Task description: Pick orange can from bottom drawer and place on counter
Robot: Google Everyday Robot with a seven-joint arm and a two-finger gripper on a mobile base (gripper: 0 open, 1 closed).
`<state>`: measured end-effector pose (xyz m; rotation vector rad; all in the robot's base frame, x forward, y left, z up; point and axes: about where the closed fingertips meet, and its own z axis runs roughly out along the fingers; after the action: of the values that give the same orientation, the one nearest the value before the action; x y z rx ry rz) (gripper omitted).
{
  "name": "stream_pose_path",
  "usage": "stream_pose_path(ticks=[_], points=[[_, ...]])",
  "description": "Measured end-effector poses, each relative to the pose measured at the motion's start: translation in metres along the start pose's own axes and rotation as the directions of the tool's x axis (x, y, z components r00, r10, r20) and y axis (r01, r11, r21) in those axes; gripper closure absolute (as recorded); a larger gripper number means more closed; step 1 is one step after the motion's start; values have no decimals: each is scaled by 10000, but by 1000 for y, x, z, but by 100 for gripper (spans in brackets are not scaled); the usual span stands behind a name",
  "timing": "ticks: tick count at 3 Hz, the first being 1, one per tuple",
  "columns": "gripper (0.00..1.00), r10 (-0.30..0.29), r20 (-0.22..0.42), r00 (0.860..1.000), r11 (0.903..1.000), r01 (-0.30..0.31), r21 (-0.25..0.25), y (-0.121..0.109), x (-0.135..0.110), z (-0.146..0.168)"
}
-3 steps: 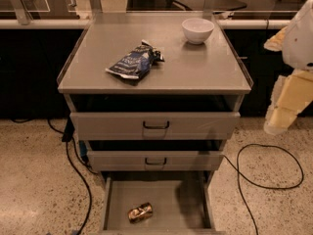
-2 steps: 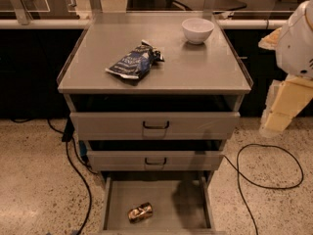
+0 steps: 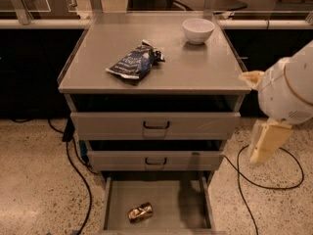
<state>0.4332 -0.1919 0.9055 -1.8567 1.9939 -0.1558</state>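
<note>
- Orange can (image 3: 140,212) lies on its side in the open bottom drawer (image 3: 166,199), toward its front-left corner.
- I see the gripper (image 3: 266,142) beyond the counter's (image 3: 195,67) right edge, higher than its top; I cannot tell its grip state.

My one camera sits high, in front of the grey metal three-drawer cabinet (image 3: 205,125), and looks steeply down at its face. It is near enough that the cabinet fills the middle of the view. The flat grey metal counter (image 3: 195,72) spreads across the upper half, and the wide, shallow grey bottom drawer (image 3: 146,192), pulled out, runs off the lower edge. Speckled stone floor (image 3: 34,180) shows on both sides. My rounded white arm (image 3: 288,92) and cream-coloured gripper (image 3: 266,141) come in at the right edge, beside the cabinet's right front corner.
</note>
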Motion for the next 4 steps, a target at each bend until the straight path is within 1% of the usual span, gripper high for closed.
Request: stream_pose_path(ticks=[1, 2, 3, 4], points=[[0, -197, 798, 9966, 9991, 227, -366, 21, 20, 59], [0, -548, 1795, 9822, 9937, 713, -867, 38, 41, 137], [0, -648, 2191, 9735, 9858, 966, -1376, 63, 48, 224], [0, -667, 2177, 9737, 9858, 979, -1361, 69, 50, 229]])
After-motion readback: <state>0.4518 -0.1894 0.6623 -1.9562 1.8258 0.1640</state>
